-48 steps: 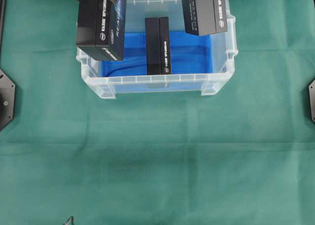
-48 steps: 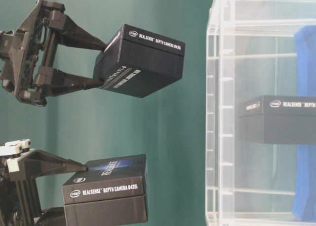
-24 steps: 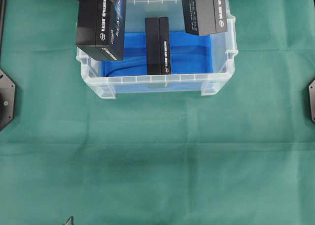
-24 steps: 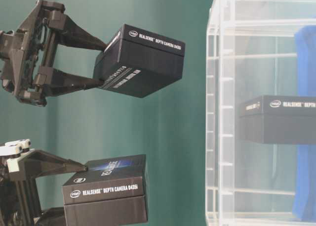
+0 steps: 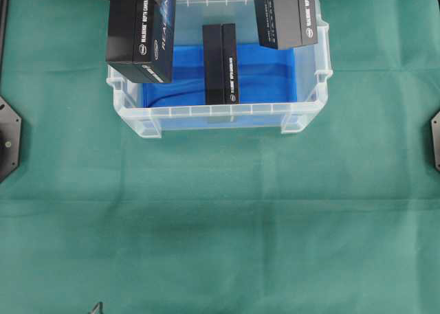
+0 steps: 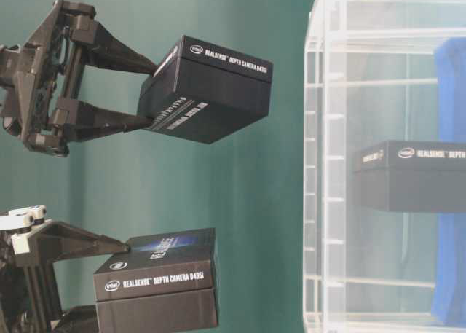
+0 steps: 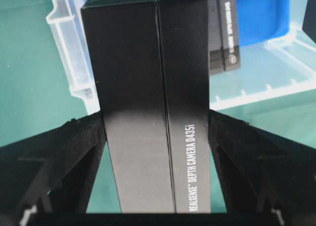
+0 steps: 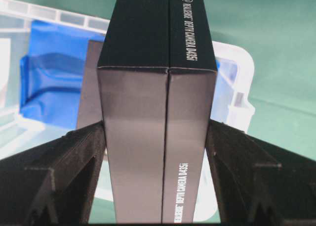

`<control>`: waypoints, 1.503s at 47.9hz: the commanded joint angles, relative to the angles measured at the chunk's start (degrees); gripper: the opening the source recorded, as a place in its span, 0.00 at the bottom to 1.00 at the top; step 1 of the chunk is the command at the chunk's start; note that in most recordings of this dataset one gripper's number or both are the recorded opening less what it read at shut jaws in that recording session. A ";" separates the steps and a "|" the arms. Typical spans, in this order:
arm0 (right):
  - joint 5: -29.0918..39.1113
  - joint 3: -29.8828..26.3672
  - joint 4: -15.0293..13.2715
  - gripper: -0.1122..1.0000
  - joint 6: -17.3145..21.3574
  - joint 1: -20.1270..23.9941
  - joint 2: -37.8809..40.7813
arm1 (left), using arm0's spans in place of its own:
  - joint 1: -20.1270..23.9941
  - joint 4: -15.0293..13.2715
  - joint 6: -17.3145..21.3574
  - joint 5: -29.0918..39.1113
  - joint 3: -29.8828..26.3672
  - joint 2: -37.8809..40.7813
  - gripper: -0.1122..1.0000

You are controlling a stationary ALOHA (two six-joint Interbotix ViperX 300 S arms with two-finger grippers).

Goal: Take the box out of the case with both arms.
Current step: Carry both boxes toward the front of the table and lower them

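The clear case with a blue sheet on its floor stands at the back middle of the green table. One black RealSense box stands on edge inside it. My left gripper, with white fittings, is shut on a second black box and holds it above the case's left rim. My right gripper is shut on a third black box above the case's back right corner. In the table-level view both held boxes hang clear of the case wall: the left gripper below, the right gripper above.
Green cloth covers the table in front of the case. Black arm bases sit at the left edge and the right edge.
The left gripper's box has shifted by a few pixels. Nothing else has moved.
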 commanded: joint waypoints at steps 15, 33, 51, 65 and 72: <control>-0.09 -1.49 -0.79 0.70 0.09 0.09 -2.29 | 0.53 0.26 0.00 -0.18 -1.49 -0.97 0.66; 0.35 -1.67 -0.70 0.70 0.53 0.62 -2.29 | 0.44 0.18 0.97 -0.26 -1.67 -0.97 0.66; 3.52 -1.93 -0.70 0.70 3.87 5.71 -2.99 | -5.63 0.09 -4.22 1.32 -1.58 -1.14 0.66; 7.03 -1.93 -0.88 0.70 11.60 15.56 -3.52 | -15.73 0.09 -15.47 1.32 -1.49 -0.70 0.66; 7.29 -1.93 -1.49 0.70 17.40 21.97 -3.25 | -21.53 0.35 -22.50 1.32 -0.97 -0.62 0.66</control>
